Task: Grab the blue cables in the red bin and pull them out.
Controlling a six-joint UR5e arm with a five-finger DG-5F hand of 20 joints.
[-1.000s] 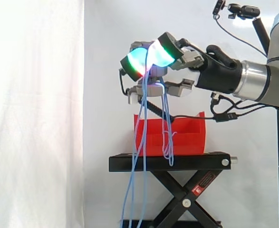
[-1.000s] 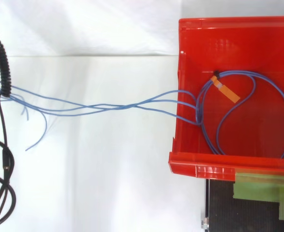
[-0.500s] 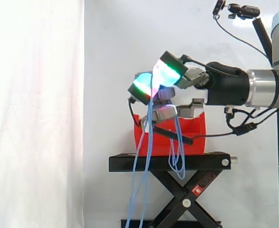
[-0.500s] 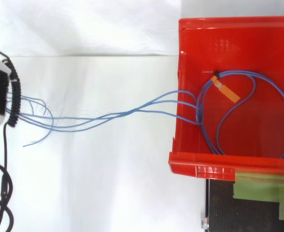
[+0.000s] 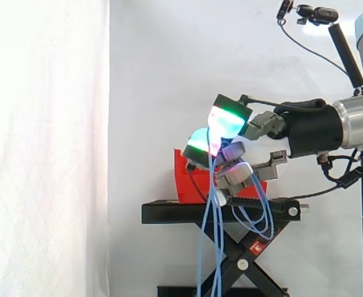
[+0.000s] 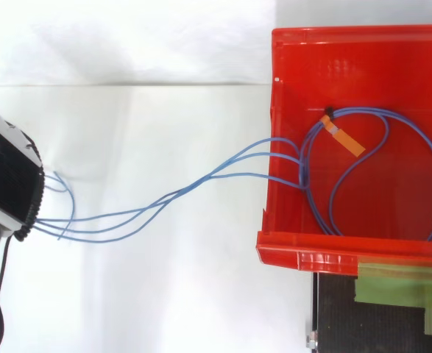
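Observation:
Several blue cables (image 6: 164, 202) run from a coil inside the red bin (image 6: 274, 158) over its left wall to my hand (image 6: 9, 180) at the left edge. An orange tag (image 6: 344, 138) sits on the coil. In the side view my hand (image 5: 232, 152) hovers in front of the red bin (image 5: 184, 179), fingers curled with glowing green and cyan fingertips (image 5: 226, 120) pinching the strands. The blue cables (image 5: 215, 235) hang from it in loops past the stand, down toward the floor. The hand hides most of the bin.
The bin rests on a black scissor stand (image 5: 169, 212). Green tape (image 6: 399, 283) lies on the stand below the bin's front rim. A white curtain (image 5: 45, 148) hangs behind, and a camera pole (image 5: 348, 55) rises at the upper right.
My hand has dropped lower and moved right toward the bin, still holding the cables. The hanging loops now reach below the stand top. The coil in the bin has not shifted.

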